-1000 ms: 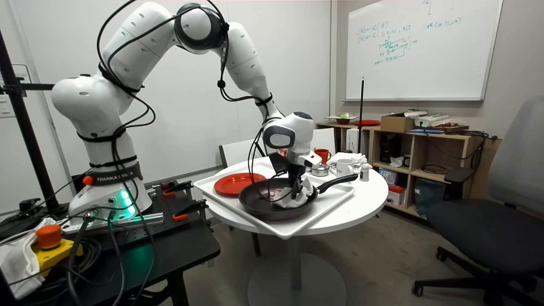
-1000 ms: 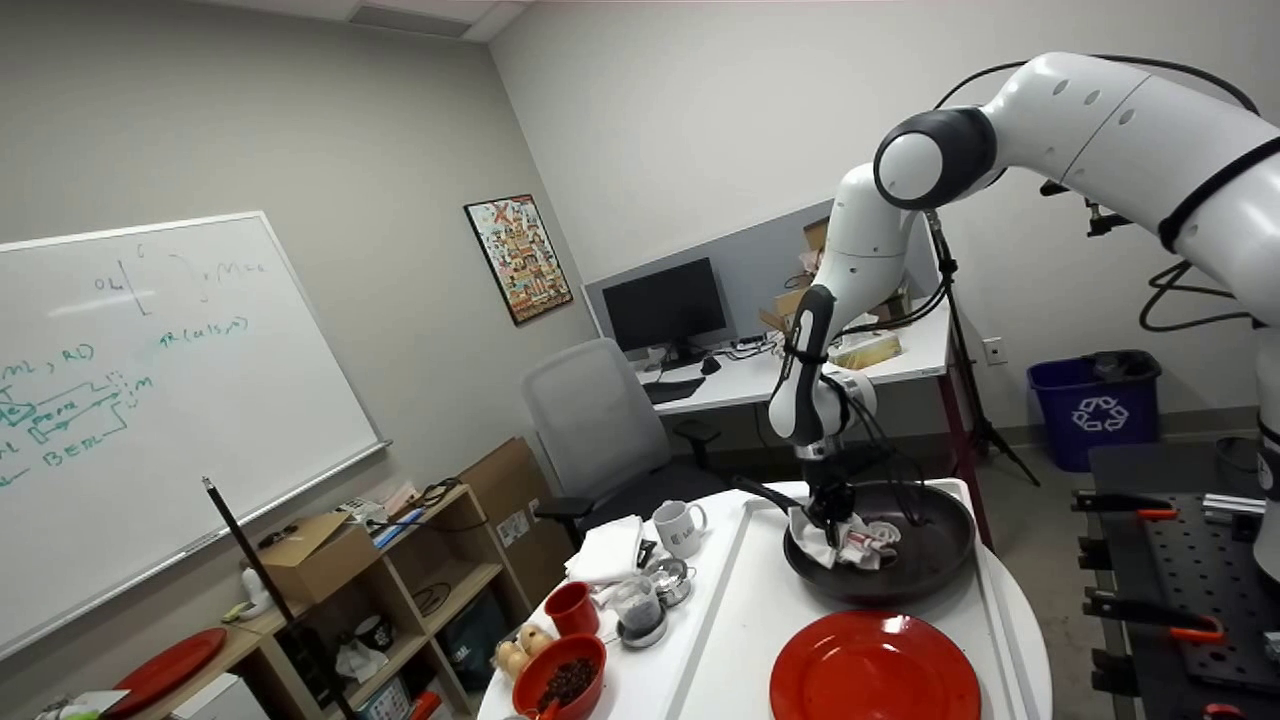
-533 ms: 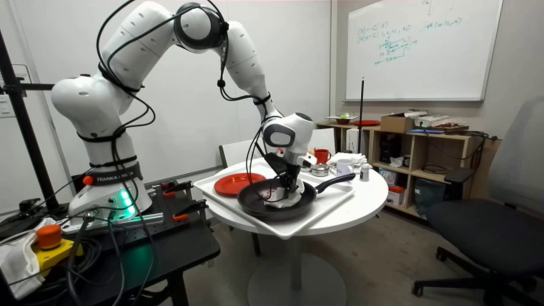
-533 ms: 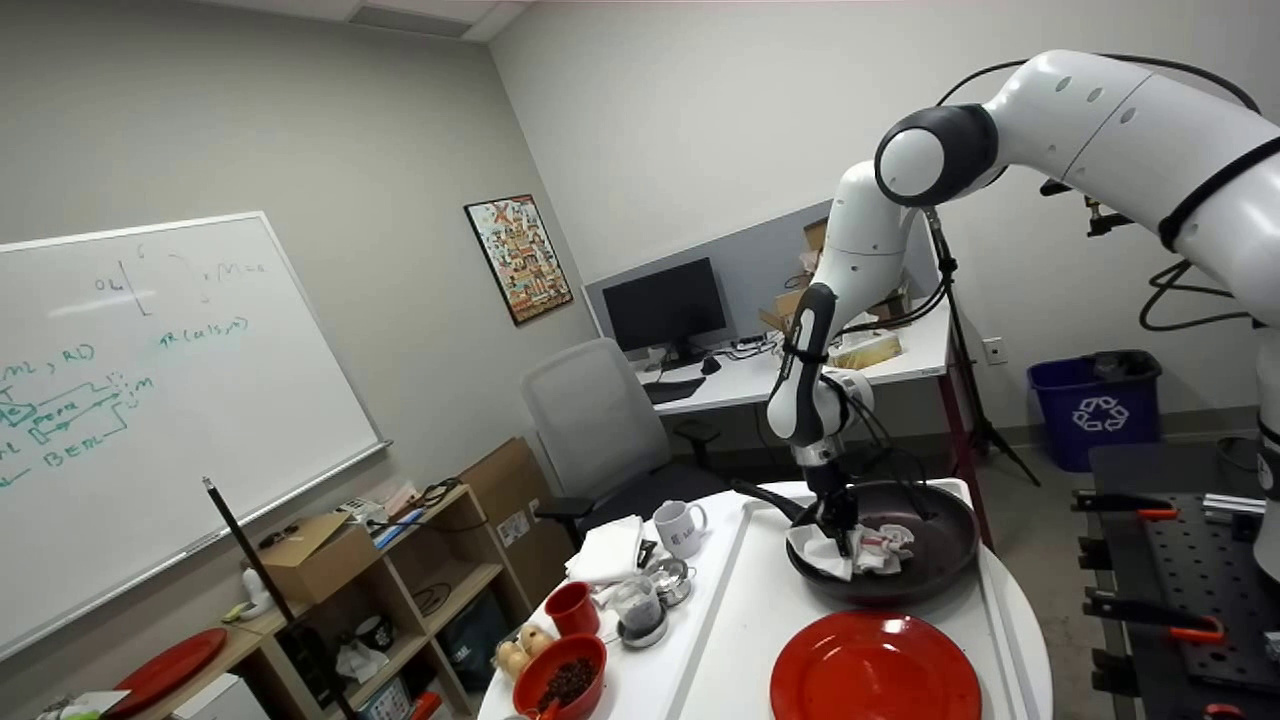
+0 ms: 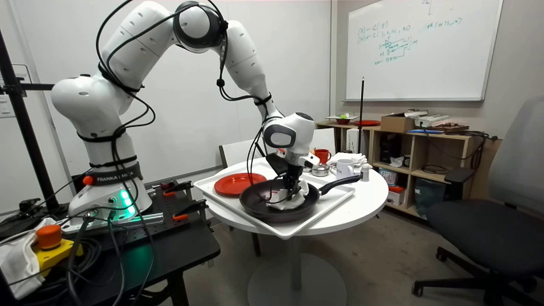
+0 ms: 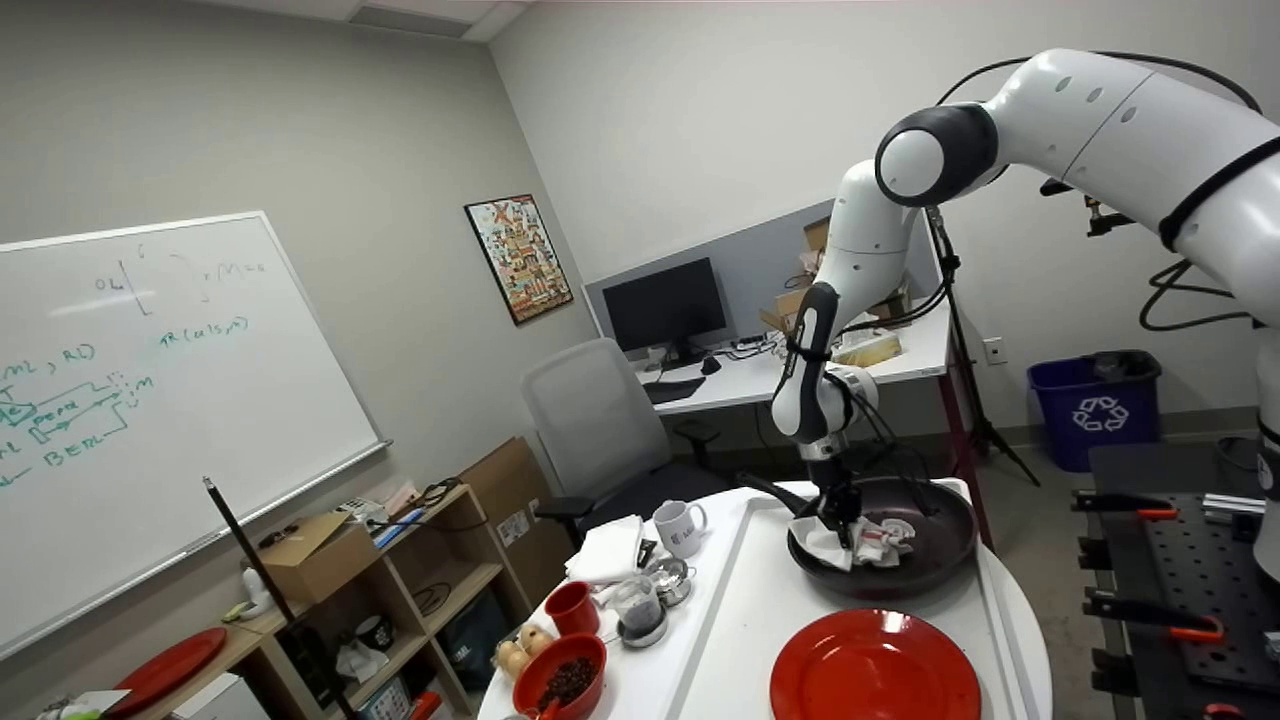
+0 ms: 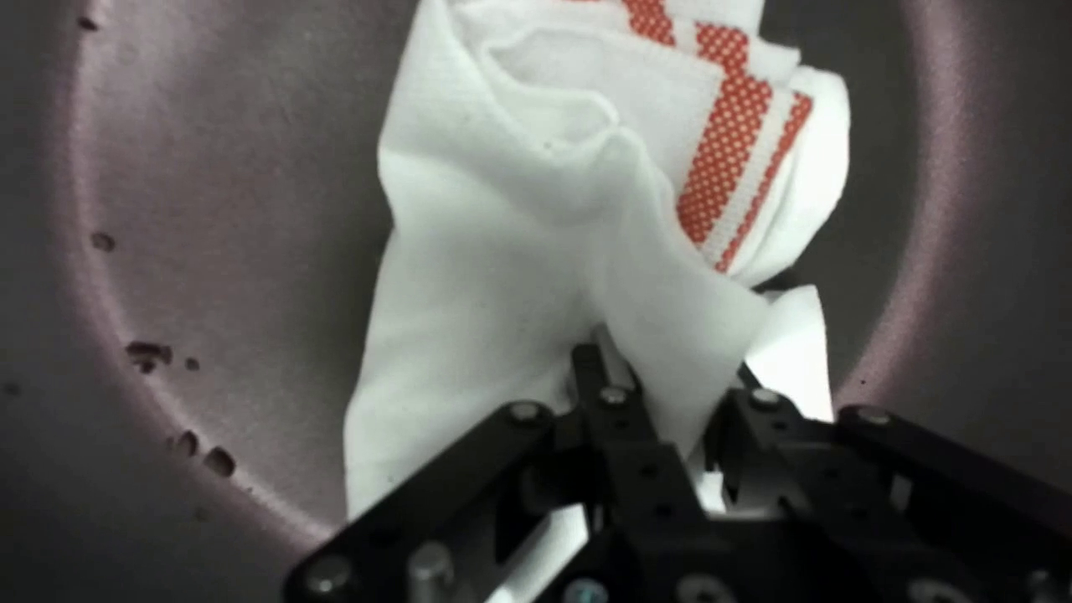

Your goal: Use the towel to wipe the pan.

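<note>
Seemingly mid-wipe, the gripper (image 7: pixel 674 360) — pinched tight on the towel (image 7: pixel 486 285) — sits in the pan (image 5: pixel 276 216), lower centre of an exterior view, and should next sweep toward specks (image 7: pixel 149 353) at the wrist view's left.

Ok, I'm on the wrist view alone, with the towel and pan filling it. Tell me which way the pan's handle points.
Observer: The handle points away from the robot's base, as both exterior views show.
Operator: Now name what the pan stands on.
Observer: A white tray, seen in an exterior view.
Operator: Report whatever shares it with the pan.
Observer: A red plate, lying flat beside the pan.
</note>
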{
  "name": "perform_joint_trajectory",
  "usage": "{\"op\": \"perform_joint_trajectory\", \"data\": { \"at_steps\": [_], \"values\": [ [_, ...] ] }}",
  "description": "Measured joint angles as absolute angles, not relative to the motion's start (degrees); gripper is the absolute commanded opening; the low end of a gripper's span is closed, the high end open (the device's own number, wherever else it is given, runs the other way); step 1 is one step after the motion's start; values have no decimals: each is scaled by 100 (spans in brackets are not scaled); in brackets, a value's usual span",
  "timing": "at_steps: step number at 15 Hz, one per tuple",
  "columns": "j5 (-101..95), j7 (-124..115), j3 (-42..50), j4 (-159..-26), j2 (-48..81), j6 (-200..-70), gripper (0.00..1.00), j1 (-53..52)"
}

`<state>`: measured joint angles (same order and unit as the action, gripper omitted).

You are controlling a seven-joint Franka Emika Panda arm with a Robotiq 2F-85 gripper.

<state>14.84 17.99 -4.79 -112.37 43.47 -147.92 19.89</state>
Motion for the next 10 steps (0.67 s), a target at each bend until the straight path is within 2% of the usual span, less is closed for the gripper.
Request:
{"op": "perform_joint_trajectory", "data": {
  "at_steps": [10],
  "values": [
    [1584,1358,-125,-11262,4352,-15252,5,2351]
  ]
}}
